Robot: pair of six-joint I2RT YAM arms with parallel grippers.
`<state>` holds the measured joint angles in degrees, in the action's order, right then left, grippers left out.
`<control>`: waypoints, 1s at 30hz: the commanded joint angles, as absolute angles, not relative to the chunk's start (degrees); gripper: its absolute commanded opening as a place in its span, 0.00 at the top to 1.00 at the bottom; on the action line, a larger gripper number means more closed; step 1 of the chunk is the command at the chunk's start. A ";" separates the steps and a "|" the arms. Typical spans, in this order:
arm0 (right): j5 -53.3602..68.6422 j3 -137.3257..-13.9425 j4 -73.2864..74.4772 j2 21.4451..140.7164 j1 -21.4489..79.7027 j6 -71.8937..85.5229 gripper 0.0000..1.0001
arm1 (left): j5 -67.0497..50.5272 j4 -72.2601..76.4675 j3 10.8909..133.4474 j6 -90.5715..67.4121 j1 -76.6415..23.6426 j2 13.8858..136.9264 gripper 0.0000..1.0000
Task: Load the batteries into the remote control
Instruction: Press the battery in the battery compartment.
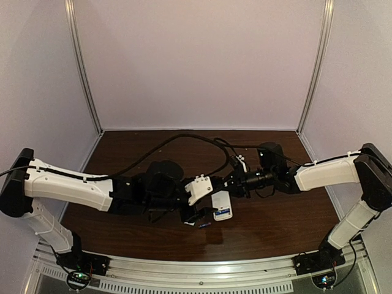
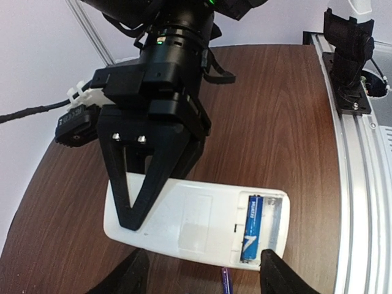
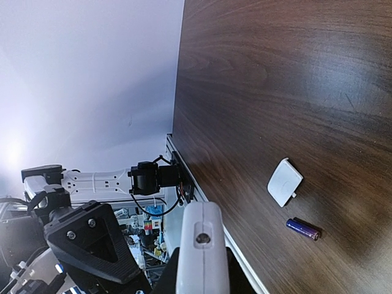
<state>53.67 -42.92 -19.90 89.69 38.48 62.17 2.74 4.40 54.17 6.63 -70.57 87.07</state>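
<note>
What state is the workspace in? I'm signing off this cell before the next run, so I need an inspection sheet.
Surface: dark wood-grain table.
Job's things: remote is held off the table by the right gripper, back up with its compartment open; seated battery fills one slot, the other slot is empty; loose battery lies on the table by that end.
Clutter: small white cover lies flat near the loose battery.
Grippers: left gripper open above the loose battery; right gripper has a black finger at the remote's plain end, closed on it.
Cables: black cables arc over the table.
Surroundings: pale walls; metal rail along the near edge.
</note>
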 commanded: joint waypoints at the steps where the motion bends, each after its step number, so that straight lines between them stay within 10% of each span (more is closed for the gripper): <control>1: 52.30 -44.12 -20.62 90.33 39.27 63.06 1.00 | 6.85 4.19 57.27 10.10 -71.54 88.93 0.38; 20: 52.88 -43.95 -23.07 90.55 39.64 65.64 1.00 | 11.67 -1.74 60.53 16.34 -74.51 94.41 0.36; 30: 53.55 -43.68 -23.89 90.18 39.73 66.28 1.00 | 16.56 -2.96 61.56 17.31 -74.62 96.21 0.51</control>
<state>52.16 -42.92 -21.45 90.35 39.27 64.90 12.91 -0.95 60.58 15.94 -74.76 94.48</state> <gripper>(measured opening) 0.171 0.505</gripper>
